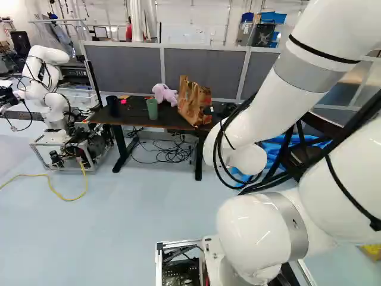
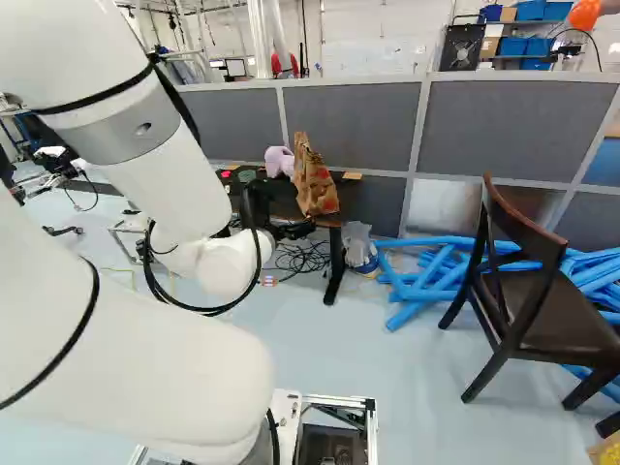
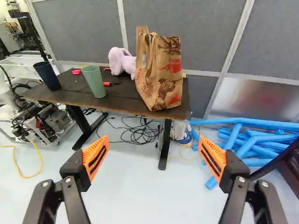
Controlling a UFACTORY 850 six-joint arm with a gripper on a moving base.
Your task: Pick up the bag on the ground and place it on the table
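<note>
Paper bag [image 3: 161, 74], brown, printed, handled: upright on the counter [image 3: 58, 97], near its front right corner. From the left:
- Another robot [image 1: 50, 89], white, on a frame; yellow cable [image 1: 81, 186] on the floor beside it.
- Dark blue cup [image 3: 46, 75], at the counter's left end.
- Small pink item [image 3: 76, 72], toward the back edge.
- Green cup [image 3: 95, 81], near the front edge; red-tipped item [image 3: 107, 84] just beside.
- Lilac plush toy [image 3: 122, 61], toward the back edge, just beside the bag.
- Black cables [image 3: 138, 133], tangled on the floor, below the counter.
- End effector [image 2: 295, 231], one: in the wrist view, fingers wide apart, nothing between the orange pads [image 3: 96, 157].
- Blue tubes [image 2: 426, 281], heaped on the floor, right of the counter.
- Dark chair [image 2: 562, 325], at the right of the right base view.
</note>
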